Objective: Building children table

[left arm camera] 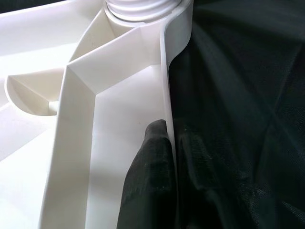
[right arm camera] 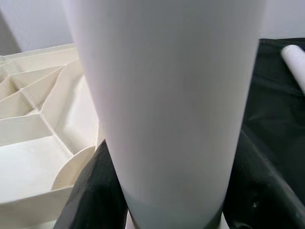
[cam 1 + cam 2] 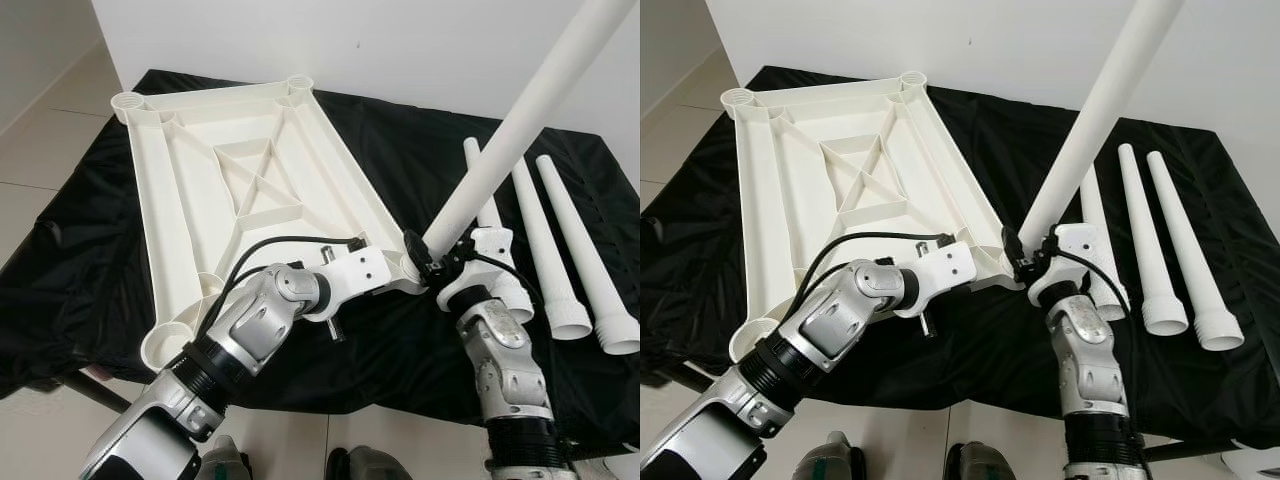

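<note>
Black cloth [image 3: 420,350] covers the work surface before a white wall. Nearest, the left gripper [image 1: 164,157] pinches the side rim of the upturned white tabletop [image 3: 190,190], one finger [image 1: 150,181] inside the wall, the other largely hidden behind it. The right gripper [image 3: 432,262] clasps a white leg [image 3: 510,135] at the near corner socket; its top is cut off. Three spare legs [image 3: 555,250] lie beyond, the nearest partly hidden.

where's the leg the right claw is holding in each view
Left eye: held leg slants from centre to top right.
Right eye: leg rises from centre to the top.
Left wrist: leg's threaded end shows at the top.
Right wrist: leg fills the middle.
Shared landmark: white tabletop, lying upside down.
</note>
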{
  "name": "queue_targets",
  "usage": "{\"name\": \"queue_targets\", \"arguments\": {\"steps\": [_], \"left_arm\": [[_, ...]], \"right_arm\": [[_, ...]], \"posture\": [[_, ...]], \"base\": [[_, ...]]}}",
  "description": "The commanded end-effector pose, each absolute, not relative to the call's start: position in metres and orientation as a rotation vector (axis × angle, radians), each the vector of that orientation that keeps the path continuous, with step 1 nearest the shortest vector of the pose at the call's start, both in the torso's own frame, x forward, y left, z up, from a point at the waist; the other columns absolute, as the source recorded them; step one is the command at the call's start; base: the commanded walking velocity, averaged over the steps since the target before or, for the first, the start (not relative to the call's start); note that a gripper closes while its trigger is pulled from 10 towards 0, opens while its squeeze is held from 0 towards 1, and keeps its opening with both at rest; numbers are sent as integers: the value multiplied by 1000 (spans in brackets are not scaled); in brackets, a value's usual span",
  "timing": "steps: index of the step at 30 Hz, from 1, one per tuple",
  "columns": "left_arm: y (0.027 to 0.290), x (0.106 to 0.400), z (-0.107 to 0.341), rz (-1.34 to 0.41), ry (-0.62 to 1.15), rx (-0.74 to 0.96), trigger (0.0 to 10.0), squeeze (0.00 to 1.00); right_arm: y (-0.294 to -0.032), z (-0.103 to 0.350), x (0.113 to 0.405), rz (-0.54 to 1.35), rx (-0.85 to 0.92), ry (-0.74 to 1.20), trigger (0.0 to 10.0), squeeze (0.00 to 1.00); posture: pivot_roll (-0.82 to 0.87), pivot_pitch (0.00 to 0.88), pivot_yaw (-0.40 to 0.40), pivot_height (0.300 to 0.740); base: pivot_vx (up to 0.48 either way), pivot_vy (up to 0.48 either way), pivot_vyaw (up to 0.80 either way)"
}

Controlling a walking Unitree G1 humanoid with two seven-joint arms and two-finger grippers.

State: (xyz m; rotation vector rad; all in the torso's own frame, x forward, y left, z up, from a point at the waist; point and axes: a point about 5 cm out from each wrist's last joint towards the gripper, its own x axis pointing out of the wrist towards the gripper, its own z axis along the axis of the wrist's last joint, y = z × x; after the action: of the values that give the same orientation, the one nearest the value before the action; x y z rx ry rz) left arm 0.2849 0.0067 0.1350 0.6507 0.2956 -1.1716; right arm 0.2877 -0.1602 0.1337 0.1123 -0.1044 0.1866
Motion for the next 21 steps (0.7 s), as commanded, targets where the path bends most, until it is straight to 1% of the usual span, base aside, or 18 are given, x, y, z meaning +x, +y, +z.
{"name": "queue_targets", "arguments": {"steps": [1,3,6,18,19,21], "left_arm": [[-2,280,134,-1188,278,669,10000,0],[-2,279,134,-1187,279,668,10000,0],[-2,278,133,-1187,279,666,10000,0],[-3,277,133,-1190,278,666,10000,0],[-3,277,133,-1190,278,666,10000,0],[-4,277,132,-1191,278,666,10000,0]], "right_arm": [[-138,141,289,201,194,-135,10000,0],[-137,142,290,38,195,-133,10000,0],[-136,138,288,-67,180,-99,10000,0],[-136,137,286,-71,183,-75,10000,0],[-135,139,285,-41,216,-84,10000,1000],[-136,141,285,-33,216,-96,10000,1000]], "posture": [[-42,42,-60,740],[-36,38,-66,740],[-33,37,-69,740],[-34,31,-75,740],[-35,28,-76,740],[-37,24,-76,740]], "base": [[0,0,0],[0,0,0],[0,0,0],[0,0,0],[0,0,0],[0,0,0]]}}
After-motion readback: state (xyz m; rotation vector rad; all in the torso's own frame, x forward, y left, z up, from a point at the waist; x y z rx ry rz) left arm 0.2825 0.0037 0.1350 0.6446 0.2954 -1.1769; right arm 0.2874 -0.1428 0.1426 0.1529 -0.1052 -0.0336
